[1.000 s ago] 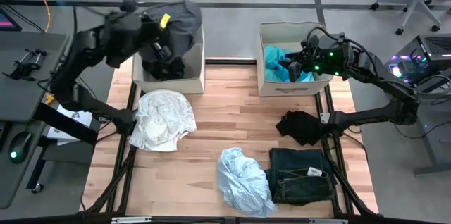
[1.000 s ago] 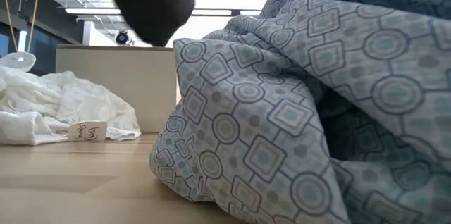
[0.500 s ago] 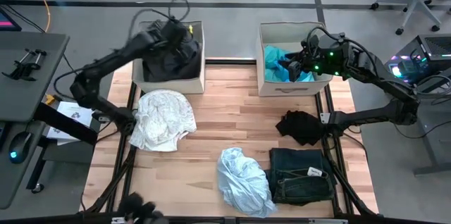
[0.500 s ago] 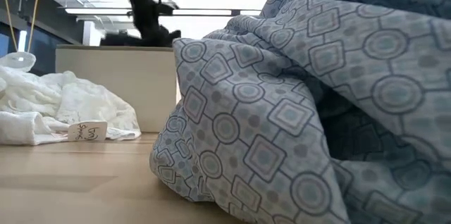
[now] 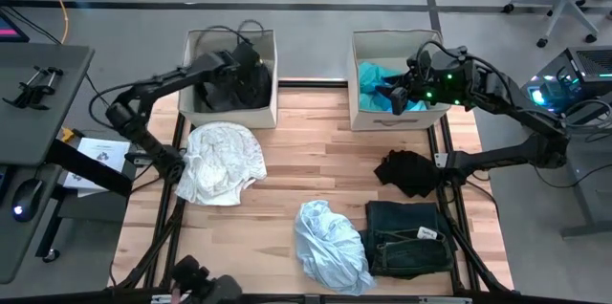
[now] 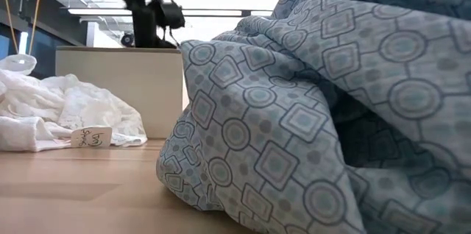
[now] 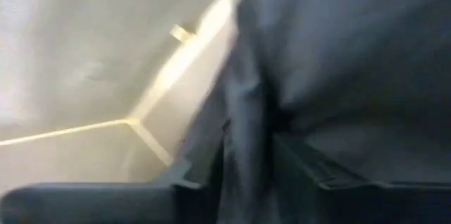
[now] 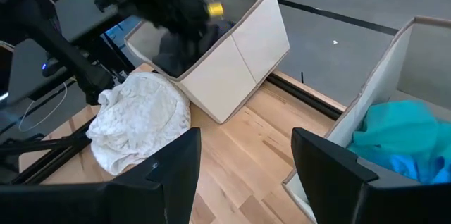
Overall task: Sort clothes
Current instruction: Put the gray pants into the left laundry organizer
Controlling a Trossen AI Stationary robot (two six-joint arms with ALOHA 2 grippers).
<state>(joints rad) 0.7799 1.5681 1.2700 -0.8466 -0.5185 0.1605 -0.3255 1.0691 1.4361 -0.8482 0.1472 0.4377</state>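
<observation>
My left gripper (image 5: pixel 237 63) reaches down into the left beige bin (image 5: pixel 268 111), opening on a dark grey garment (image 5: pixel 229 89) that fills the bin. My right gripper (image 8: pixel 246 175) is open and empty, hovering at the near rim of the right beige bin (image 5: pixel 382 120), which holds teal cloth (image 5: pixel 376 82). On the table lie a white garment (image 5: pixel 222 161), a pale blue patterned garment (image 5: pixel 330 245), a black garment (image 5: pixel 406 172) and dark denim (image 5: pixel 406 239). My left gripper has a fold of the dark grey garment (image 7: pixel 246 153) between its two fingers, coming from above into the bin. Most of the garment lies bunched in the bin below and around the fingers. How many layers it holds I cannot tell.
Bare wood lies between the two bins and in the table's middle (image 5: pixel 316 165). The pale patterned garment (image 6: pixel 316 116) fills the low view's right. A desk (image 5: pixel 38 75) stands left of the table, and a dark shape (image 5: pixel 196 283) shows at the near left edge.
My left gripper has gone down from above the left bin into it, carrying the dark grey garment. The garment hung bunched above the bin's rim and now lies inside the bin. A dark shape has come in at the table's near left edge.
</observation>
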